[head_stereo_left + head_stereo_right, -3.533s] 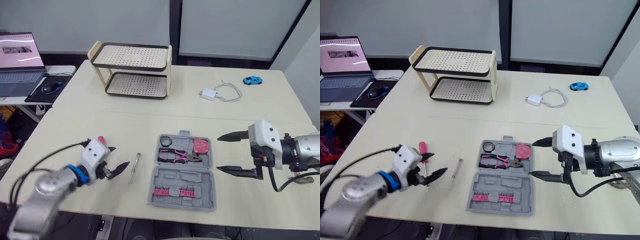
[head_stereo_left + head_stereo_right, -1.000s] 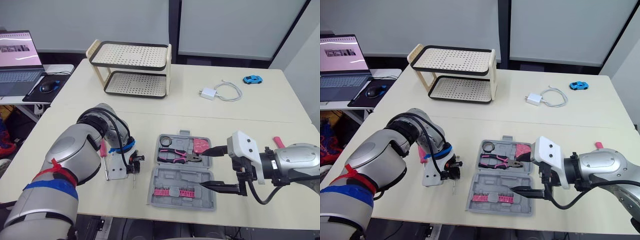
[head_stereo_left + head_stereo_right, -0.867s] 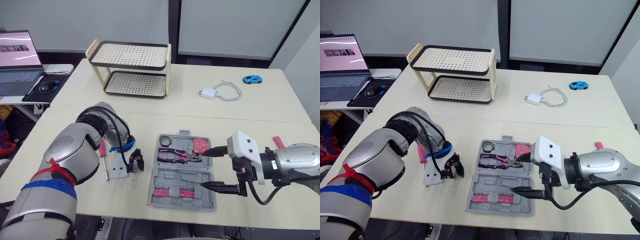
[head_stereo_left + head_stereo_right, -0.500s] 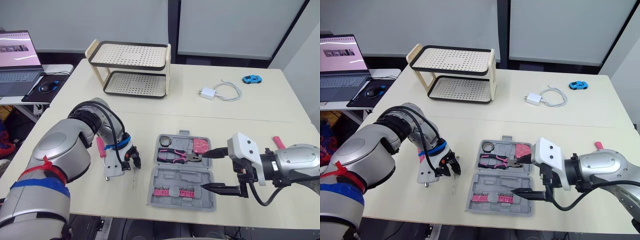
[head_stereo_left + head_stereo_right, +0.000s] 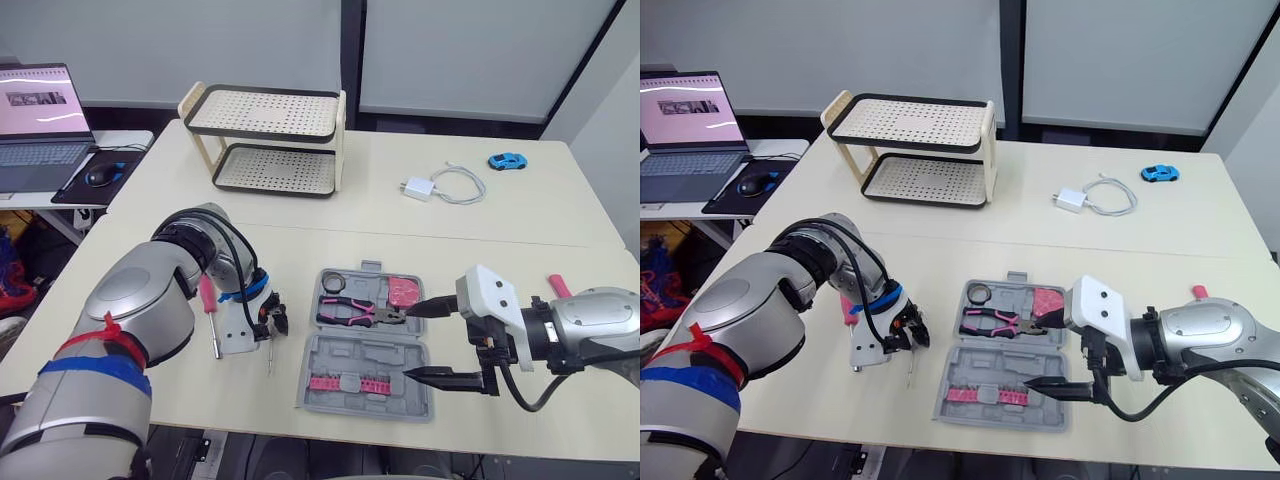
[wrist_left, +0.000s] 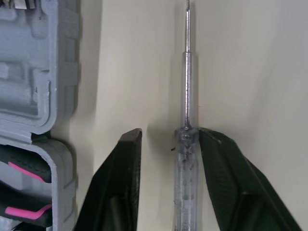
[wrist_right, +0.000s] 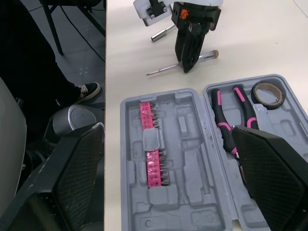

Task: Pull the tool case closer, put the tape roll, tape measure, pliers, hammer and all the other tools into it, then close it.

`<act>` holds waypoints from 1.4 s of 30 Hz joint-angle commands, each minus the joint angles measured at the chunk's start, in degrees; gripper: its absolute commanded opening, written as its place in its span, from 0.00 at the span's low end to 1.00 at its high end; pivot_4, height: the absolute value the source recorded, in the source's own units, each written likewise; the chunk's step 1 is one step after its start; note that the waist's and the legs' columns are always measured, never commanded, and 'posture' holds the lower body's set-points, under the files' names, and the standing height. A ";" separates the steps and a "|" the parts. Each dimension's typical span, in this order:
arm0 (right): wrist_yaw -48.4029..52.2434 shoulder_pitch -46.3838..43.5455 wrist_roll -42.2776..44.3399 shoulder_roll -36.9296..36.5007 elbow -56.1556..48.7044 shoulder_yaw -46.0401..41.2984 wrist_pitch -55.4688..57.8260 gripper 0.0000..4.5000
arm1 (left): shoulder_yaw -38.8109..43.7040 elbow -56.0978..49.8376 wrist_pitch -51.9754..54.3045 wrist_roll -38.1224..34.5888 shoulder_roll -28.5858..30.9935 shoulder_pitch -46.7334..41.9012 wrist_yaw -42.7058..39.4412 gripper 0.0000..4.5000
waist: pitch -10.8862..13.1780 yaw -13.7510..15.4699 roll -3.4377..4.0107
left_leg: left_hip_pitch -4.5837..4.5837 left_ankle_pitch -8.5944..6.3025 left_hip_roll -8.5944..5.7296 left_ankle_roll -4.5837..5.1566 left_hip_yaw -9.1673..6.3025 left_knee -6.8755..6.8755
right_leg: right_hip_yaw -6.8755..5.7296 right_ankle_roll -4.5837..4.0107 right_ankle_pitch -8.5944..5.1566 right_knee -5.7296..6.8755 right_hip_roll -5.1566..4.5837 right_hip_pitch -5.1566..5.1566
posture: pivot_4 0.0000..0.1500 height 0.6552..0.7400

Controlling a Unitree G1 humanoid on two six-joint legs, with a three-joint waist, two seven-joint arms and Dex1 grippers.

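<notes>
Pale table (image 5: pixel 480 230) across the frame. Grey tool case (image 5: pixel 375 355) at lower centre, lying open. Right gripper (image 5: pixel 425 342) at lower right, fingers spread wide by the case's right edge, holding nothing. Left gripper (image 6: pixel 171 139) just left of the case, fingers apart, straddling the clear screwdriver (image 6: pixel 188 96), which lies flat on the table close against one finger. Pliers (image 5: pixel 355 312) and tape roll (image 5: pixel 333 283) sit in the case's upper half.
</notes>
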 commanded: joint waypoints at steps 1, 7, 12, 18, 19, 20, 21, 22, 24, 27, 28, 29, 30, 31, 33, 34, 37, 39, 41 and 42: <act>-0.41 0.16 0.90 -0.79 -1.65 -2.22 -0.45 1.00 | -0.90 0.36 0.01 1.05 -0.74 0.66 1.12 0.11 | 0.00 0.01 0.00 | -0.01 0.00 0.00 0.00 0.00 0.01 | 0.00 0.00 0.00 0.00 0.00 0.00 | 1.00 0.94; -0.70 0.58 1.56 -0.81 -1.94 -2.81 -0.40 1.00 | 1.40 2.22 -2.98 -1.31 1.58 -1.68 -0.64 0.02 | 0.03 -0.05 -0.05 | -0.08 0.00 -0.01 0.00 -0.01 0.02 | -0.01 0.00 0.00 -0.01 -0.02 -0.08 | 1.00 0.94; -0.87 1.06 1.99 -0.98 -2.10 -3.14 -0.67 1.00 | 3.33 6.59 -5.75 -6.64 4.49 -5.25 -8.22 0.02 | 0.10 -0.15 -0.18 | -0.23 0.00 -0.01 0.00 -0.02 0.05 | -0.02 -0.01 0.01 0.00 -0.01 -0.20 | 1.00 0.94; -1.08 0.76 1.67 -0.68 -1.80 -2.06 -1.12 1.00 | 2.88 9.77 -5.79 -13.01 7.53 -7.25 -22.47 0.02 | 0.10 -0.31 -0.18 | -0.21 0.00 -0.01 0.01 -0.01 0.06 | -0.02 -0.01 0.01 0.00 -0.01 -0.19 | 1.00 0.94; -1.13 0.57 1.60 -0.57 -1.72 -1.80 -1.13 1.00 | 3.38 9.44 -5.79 -13.74 7.90 -7.36 -24.58 0.02 | 0.10 -0.31 -0.18 | -0.22 0.00 -0.01 0.01 -0.02 0.06 | -0.03 -0.01 0.01 0.01 -0.01 -0.20 | 1.00 0.94; -1.20 0.37 1.54 -0.46 -1.62 -1.53 -1.12 1.00 | 4.13 8.94 -5.67 -14.34 8.21 -7.36 -26.50 0.02 | 0.10 -0.31 -0.18 | -0.22 0.00 -0.01 0.00 -0.02 0.07 | -0.03 -0.01 0.01 0.01 0.00 -0.20 | 1.00 0.94; -1.26 0.25 1.52 -0.39 -1.55 -1.37 -1.11 1.00 | 4.79 8.50 -5.54 -15.15 8.46 -7.22 -28.23 0.02 | 0.10 -0.31 -0.18 | -0.22 0.00 -0.01 0.00 -0.02 0.08 | -0.03 -0.01 0.01 0.01 0.00 -0.20 | 1.00 0.94; -1.33 0.09 1.43 -0.31 -1.49 -1.15 -1.11 1.00 | 6.25 7.92 -4.57 -16.90 8.41 -6.58 -29.38 0.02 | 0.10 -0.32 -0.18 | -0.23 0.00 -0.01 0.00 -0.02 0.08 | -0.03 -0.01 0.01 0.01 -0.01 -0.19 | 1.00 0.94; -1.59 -0.11 1.20 -0.05 -1.45 -0.76 -1.16 1.00 | 8.84 6.94 -3.11 -20.40 8.25 -5.03 -31.77 0.02 | 0.10 -0.32 -0.17 | -0.23 0.00 -0.01 0.00 -0.03 0.10 | -0.03 -0.01 0.01 0.01 -0.01 -0.19 | 1.00 0.94; -2.18 -0.41 1.07 0.37 -1.48 -0.33 -1.08 1.00 | 12.43 5.01 -0.91 -25.51 8.59 -2.50 -35.33 0.02 | 0.10 -0.34 -0.18 | -0.23 0.00 0.00 0.01 -0.04 0.15 | -0.04 -0.01 0.01 0.03 -0.01 -0.19 | 1.00 0.94; -2.51 -0.41 0.80 0.54 -1.53 -0.16 -1.14 1.00 | 13.75 3.86 0.31 -27.43 8.94 -1.40 -36.34 0.02 | 0.10 -0.36 -0.17 | -0.24 -0.01 0.00 0.01 -0.04 0.17 | -0.03 -0.01 0.01 0.04 -0.01 -0.19 | 1.00 0.94; -2.77 -0.35 0.59 0.69 -1.58 -0.02 -1.21 1.00 | 14.92 3.44 1.55 -29.58 9.19 -0.34 -38.20 0.02 | 0.10 -0.39 -0.17 | -0.24 -0.01 0.00 0.01 -0.04 0.18 | -0.03 -0.01 0.01 0.05 -0.01 -0.19 | 1.00 0.94; -2.97 -0.31 0.42 0.83 -1.60 0.11 -1.28 1.00 | 15.82 2.44 2.62 -31.32 9.68 0.70 -39.99 0.02 | 0.10 -0.41 -0.17 | -0.24 -0.01 0.01 0.01 -0.04 0.20 | -0.04 -0.01 0.01 0.06 -0.01 -0.19 | 1.00 0.94; -3.18 -0.29 0.21 0.98 -1.60 0.24 -1.33 1.00 | 16.80 1.59 3.68 -33.34 10.16 1.82 -41.81 0.02 | 0.10 -0.43 -0.17 | -0.25 -0.01 0.01 0.01 -0.05 0.22 | -0.04 -0.01 0.01 0.08 0.00 -0.21 | 1.00 0.94; -3.38 -0.27 0.03 1.12 -1.60 0.40 -1.42 1.00 | 18.19 -1.06 5.65 -36.89 11.42 3.86 -45.68 0.02 | 0.10 -0.48 -0.17 | -0.27 -0.01 0.01 0.01 -0.05 0.27 | -0.04 -0.01 0.01 0.13 0.00 -0.22 | 1.00 0.94; -3.46 -0.33 0.04 1.14 -1.59 0.49 -1.43 1.00 | 18.78 -2.69 6.70 -38.61 12.10 4.82 -47.64 0.02 | 0.10 -0.58 -0.17 | -0.27 -0.01 0.01 0.01 -0.05 0.29 | -0.03 -0.01 0.01 0.16 0.00 -0.22 | 1.00 0.94; -3.87 -0.70 -1.04 1.19 -1.42 1.22 -1.57 1.00 | 21.93 -9.13 12.63 -45.96 14.42 8.59 -53.11 0.02 | 0.10 -0.85 -0.17 | -0.26 -0.01 0.01 0.02 -0.05 0.40 | -0.03 -0.01 0.00 0.30 0.01 -0.23 | 1.00 0.94; -4.27 -1.11 -2.14 1.28 -1.28 1.94 -1.65 1.00 | 24.34 -13.99 17.17 -50.94 16.10 11.53 -56.12 0.02 | 0.10 -1.03 -0.17 | -0.26 -0.01 0.02 0.02 -0.07 0.49 | -0.03 -0.02 0.00 0.40 0.01 -0.23 | 1.00 0.94; -4.63 -1.47 -2.87 1.39 -1.24 2.55 -1.64 1.00 | 26.93 -18.73 21.90 -54.87 17.58 14.39 -58.26 0.02 | 0.10 -1.33 -0.16 | -0.24 -0.01 0.02 0.02 -0.08 0.52 | -0.03 -0.02 0.00 0.46 0.02 -0.23 | 1.00 0.94; -4.77 -1.66 -3.25 1.43 -1.25 2.87 -1.65 1.00 | 28.87 -21.38 25.45 -57.54 18.18 16.31 -59.18 0.02 | 0.10 -1.37 -0.16 | -0.23 -0.01 0.03 0.02 -0.08 0.53 | -0.03 -0.02 0.00 0.47 0.03 -0.23 | 1.00 0.94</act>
